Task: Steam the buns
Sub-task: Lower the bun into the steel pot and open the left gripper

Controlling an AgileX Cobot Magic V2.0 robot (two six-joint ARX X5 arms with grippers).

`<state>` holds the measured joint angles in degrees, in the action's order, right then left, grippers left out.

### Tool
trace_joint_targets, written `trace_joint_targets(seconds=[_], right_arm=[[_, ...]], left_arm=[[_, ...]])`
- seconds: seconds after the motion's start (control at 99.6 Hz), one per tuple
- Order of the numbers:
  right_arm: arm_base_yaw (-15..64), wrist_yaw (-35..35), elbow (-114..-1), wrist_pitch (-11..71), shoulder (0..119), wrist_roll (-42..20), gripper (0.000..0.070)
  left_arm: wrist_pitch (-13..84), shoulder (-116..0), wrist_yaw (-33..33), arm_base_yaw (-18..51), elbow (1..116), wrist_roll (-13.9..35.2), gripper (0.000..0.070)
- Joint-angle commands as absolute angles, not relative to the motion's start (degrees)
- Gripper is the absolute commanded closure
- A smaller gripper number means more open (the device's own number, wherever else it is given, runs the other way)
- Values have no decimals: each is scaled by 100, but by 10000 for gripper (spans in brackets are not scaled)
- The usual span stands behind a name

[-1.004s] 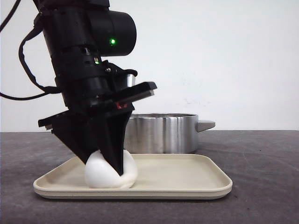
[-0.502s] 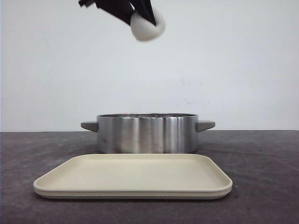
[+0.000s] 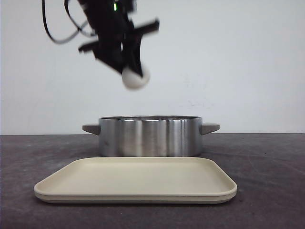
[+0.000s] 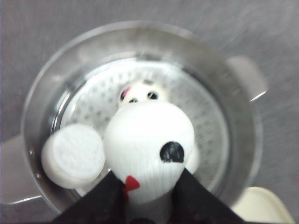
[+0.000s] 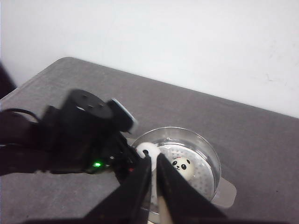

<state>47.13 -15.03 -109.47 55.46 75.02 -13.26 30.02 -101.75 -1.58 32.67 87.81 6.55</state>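
My left gripper (image 3: 129, 71) is shut on a white bun (image 3: 135, 78) and holds it in the air above the steel pot (image 3: 150, 137). In the left wrist view the held bun (image 4: 148, 156) sits between the black fingers (image 4: 105, 200), a black spot and a red mark on it. Below it in the pot a panda-faced bun (image 4: 142, 92) lies face up, and another bun (image 4: 73, 155) shows its flat white underside. The right wrist view looks down on the held bun (image 5: 147, 150) and the face-up bun (image 5: 182, 167). My right gripper (image 5: 154, 163) is high up, its jaws nearly together, and empty.
A beige tray (image 3: 136, 183) lies bare in front of the pot on the dark grey table. The pot has a perforated steamer plate (image 4: 210, 116) inside and side handles (image 3: 209, 127). The left arm's black body (image 5: 79, 135) fills the space beside the pot in the right wrist view.
My left gripper lifted the bun off the tray, rose out of the top of the view, and has now come down further back, over the pot. The tray is left bare.
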Motion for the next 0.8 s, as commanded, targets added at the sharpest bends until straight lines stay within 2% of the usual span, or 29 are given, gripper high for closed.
trace_joint_targets(seconds=[0.0, 0.341, 0.552, 0.613, 0.723, 0.763, 0.793], right_arm=[[4766, -1503, -11048, 5492, 7557, -1262, 691], [4766, -1507, -11048, 5496, 7557, -1162, 691], [4764, -1507, -11048, 5535, 7557, -1155, 691], [4759, -1507, -11048, 5546, 7557, -1153, 691], [4759, -1509, -11048, 5544, 7557, -1153, 691], [4755, -1507, -11048, 5544, 7557, -1153, 691], [4753, -1507, -11048, 5544, 7557, -1153, 691]], left_arm=[[2910, -10416, -178, 3288, 8879, 558, 690], [2873, -11153, -178, 3232, 8879, 558, 688], [2869, -11286, -178, 3168, 8879, 565, 651], [2858, -11286, -178, 3144, 8879, 569, 534], [2871, -11286, -180, 3105, 8879, 613, 217], [2873, -11286, -180, 3087, 8879, 635, 141], [2873, -11286, -178, 3074, 8879, 666, 114]])
